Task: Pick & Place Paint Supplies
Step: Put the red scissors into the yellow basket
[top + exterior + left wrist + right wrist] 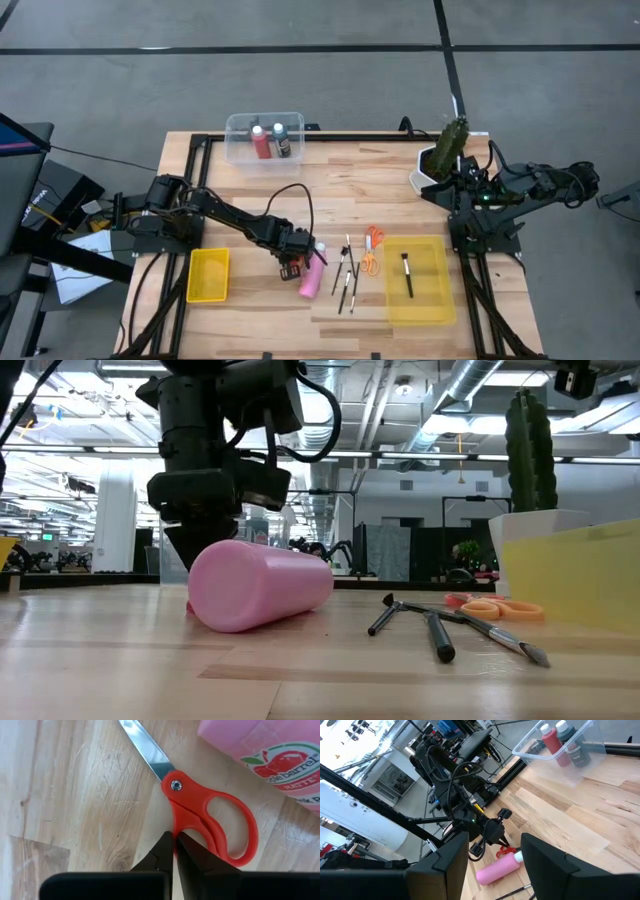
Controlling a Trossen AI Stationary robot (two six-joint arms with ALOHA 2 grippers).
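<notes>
Red-handled scissors (200,815) lie flat on the wooden table, next to a pink paint bottle (311,277) that lies on its side. My left gripper (174,845) stands over the scissors, pointing down and shut at their handle. Right of the bottle lie several thin brushes (346,274) and orange-handled scissors (371,250). One more brush (408,275) lies in the yellow tray (440,300). A red bottle (261,141) and a dark bottle (282,140) stand in the clear bin (236,143). My right gripper (492,865) waits open, raised at the table's right edge. My left gripper is at the handle of the red scissors, its two fingertips shut together, just behind the pivot screw. The fingers come from above, pointing down. The scissors lie flat on the table, their blades pointing away from the fingers.
A small yellow bin (208,275) stands left of the left gripper. A green plant in a white pot (445,155) stands at the far right, near the right arm. The pink bottle (260,585) lies close beside the left gripper.
</notes>
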